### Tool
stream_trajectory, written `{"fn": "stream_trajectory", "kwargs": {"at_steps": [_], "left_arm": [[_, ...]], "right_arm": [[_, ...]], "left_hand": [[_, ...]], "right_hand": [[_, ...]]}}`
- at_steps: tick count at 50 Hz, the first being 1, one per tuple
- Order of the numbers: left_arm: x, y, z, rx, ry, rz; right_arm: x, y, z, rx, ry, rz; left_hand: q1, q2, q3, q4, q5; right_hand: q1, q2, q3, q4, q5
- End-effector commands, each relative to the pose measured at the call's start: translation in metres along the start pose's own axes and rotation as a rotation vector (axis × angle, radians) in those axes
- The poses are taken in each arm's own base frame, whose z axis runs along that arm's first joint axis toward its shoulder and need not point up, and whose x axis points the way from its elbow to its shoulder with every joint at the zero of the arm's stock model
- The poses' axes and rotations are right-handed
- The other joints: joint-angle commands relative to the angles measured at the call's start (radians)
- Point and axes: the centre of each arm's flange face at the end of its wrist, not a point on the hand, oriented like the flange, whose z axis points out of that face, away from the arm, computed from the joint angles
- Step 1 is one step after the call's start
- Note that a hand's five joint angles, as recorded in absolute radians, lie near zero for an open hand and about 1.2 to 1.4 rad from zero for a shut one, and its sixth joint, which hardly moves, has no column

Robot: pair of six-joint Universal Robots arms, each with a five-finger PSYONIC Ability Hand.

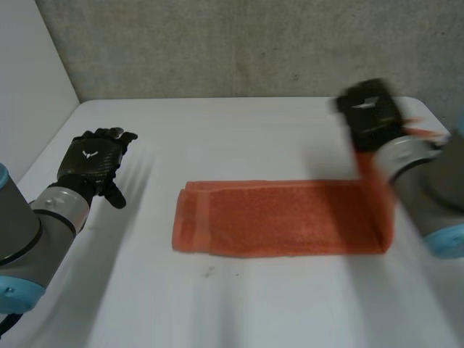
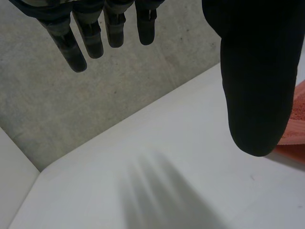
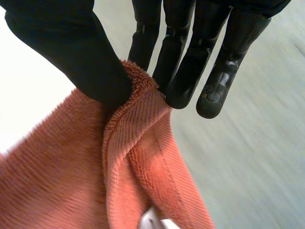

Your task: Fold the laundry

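An orange towel (image 1: 279,216), folded into a long strip, lies across the middle of the white table (image 1: 239,138). My right hand (image 1: 371,114) is raised above the strip's right end and pinches that end between thumb and fingers; the cloth (image 3: 138,143) hangs from the pinch and rises from the table toward the hand. My left hand (image 1: 94,161) hovers over the table well left of the towel, fingers (image 2: 95,36) straight and spread, holding nothing. A corner of the towel (image 2: 294,119) shows beside its thumb.
A grey concrete wall (image 1: 246,43) runs along the table's far edge, and a white panel (image 1: 29,80) stands at the left. Bare table surrounds the towel in front and behind.
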Motion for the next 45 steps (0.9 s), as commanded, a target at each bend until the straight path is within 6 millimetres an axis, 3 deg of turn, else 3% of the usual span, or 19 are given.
{"fn": "stream_trajectory", "kwargs": {"at_steps": [1, 5, 9, 10, 11, 12, 13, 14, 16, 17, 19, 20, 25, 27, 28, 35, 39, 44, 45], "left_arm": [[0.000, 0.001, -0.001, -0.007, 0.001, -0.001], [0.002, 0.002, -0.002, -0.011, 0.005, -0.001], [0.004, 0.002, -0.003, -0.011, 0.015, -0.001], [0.005, 0.002, -0.003, -0.011, 0.018, -0.001], [0.005, 0.002, -0.003, -0.011, 0.018, -0.001], [0.006, 0.002, -0.003, -0.009, 0.020, 0.000], [0.006, 0.002, -0.003, -0.008, 0.023, 0.003], [0.006, 0.002, -0.003, -0.008, 0.023, 0.003], [0.010, 0.001, -0.004, -0.002, 0.035, 0.005], [0.010, 0.001, -0.004, -0.002, 0.035, 0.005], [0.022, -0.005, -0.007, 0.019, 0.072, 0.011], [0.022, -0.005, -0.007, 0.019, 0.072, 0.011], [0.051, -0.014, -0.014, 0.054, 0.158, 0.018], [0.072, -0.015, -0.019, 0.066, 0.220, 0.023], [0.072, -0.015, -0.019, 0.066, 0.220, 0.023], [0.129, -0.002, -0.022, 0.052, 0.369, 0.049], [0.140, 0.009, -0.014, 0.027, 0.390, 0.057], [0.144, 0.023, -0.005, -0.006, 0.388, 0.075], [0.144, 0.025, -0.003, -0.010, 0.374, 0.091]], "right_arm": [[-0.135, -0.051, -0.046, 0.210, -0.433, 0.013], [-0.197, -0.043, -0.078, 0.201, -0.615, 0.007], [-0.218, -0.033, -0.086, 0.174, -0.666, -0.008], [-0.219, -0.031, -0.084, 0.169, -0.660, -0.018], [-0.216, -0.032, -0.080, 0.164, -0.631, -0.027], [-0.216, -0.032, -0.080, 0.164, -0.631, -0.027], [-0.210, -0.033, -0.076, 0.144, -0.586, -0.027], [-0.210, -0.033, -0.076, 0.144, -0.586, -0.027], [-0.184, -0.042, -0.064, 0.117, -0.458, -0.017], [-0.184, -0.042, -0.064, 0.117, -0.457, -0.016], [-0.151, -0.041, -0.053, 0.078, -0.348, 0.024], [-0.150, -0.041, -0.053, 0.078, -0.347, 0.024], [-0.112, -0.031, -0.051, 0.010, -0.264, 0.133], [-0.094, -0.014, -0.056, -0.071, -0.236, 0.189], [-0.094, -0.014, -0.056, -0.072, -0.236, 0.189], [-0.068, 0.053, -0.074, -0.346, -0.228, 0.281], [-0.063, 0.071, -0.079, -0.397, -0.217, 0.288], [-0.058, 0.088, -0.079, -0.398, -0.184, 0.300], [-0.057, 0.092, -0.078, -0.384, -0.179, 0.304]], "left_hand": [[-0.001, 0.010, 0.008, 0.008, -0.026], [-0.001, 0.010, 0.008, 0.008, -0.026], [-0.001, 0.010, 0.008, 0.008, -0.026], [-0.001, 0.010, 0.008, 0.008, -0.026], [-0.001, 0.010, 0.008, 0.008, -0.026], [-0.001, 0.010, 0.008, 0.008, -0.026], [-0.001, 0.010, 0.008, 0.008, -0.026], [-0.001, 0.010, 0.008, 0.008, -0.026], [-0.001, 0.010, 0.008, 0.008, -0.026], [-0.001, 0.010, 0.008, 0.008, -0.026], [-0.001, 0.010, 0.008, 0.008, -0.026], [-0.001, 0.010, 0.008, 0.008, -0.026], [-0.001, 0.010, 0.008, 0.008, -0.026], [0.001, 0.013, 0.011, 0.011, -0.023], [0.001, 0.013, 0.011, 0.011, -0.023], [0.016, 0.028, 0.025, 0.026, -0.008], [0.016, 0.028, 0.025, 0.026, -0.008], [0.019, 0.031, 0.028, 0.029, -0.005], [0.019, 0.031, 0.028, 0.029, -0.005]], "right_hand": [[0.432, 0.219, 0.211, 0.204, 0.241], [0.432, 0.219, 0.211, 0.204, 0.241], [0.432, 0.219, 0.211, 0.204, 0.241], [0.270, 0.058, 0.049, 0.042, 0.079], [-0.319, -0.531, -0.539, -0.547, -0.510], [-0.325, -0.537, -0.545, -0.552, -0.516], [-0.746, -0.958, -0.967, -0.974, -0.937], [-0.750, -0.963, -0.971, -0.978, -0.941], [-0.790, -1.002, -1.011, -1.018, -0.981], [-0.790, -1.002, -1.011, -1.018, -0.981], [-0.790, -1.002, -1.011, -1.018, -0.981], [-0.790, -1.002, -1.011, -1.018, -0.981], [-0.790, -1.002, -1.011, -1.018, -0.981], [-0.790, -1.002, -1.011, -1.018, -0.981], [-0.790, -1.002, -1.011, -1.018, -0.981], [-0.790, -1.002, -1.011, -1.018, -0.981], [-0.765, -0.977, -0.986, -0.993, -0.956], [-0.457, -0.669, -0.678, -0.685, -0.648], [-0.253, -0.466, -0.474, -0.481, -0.444]]}}
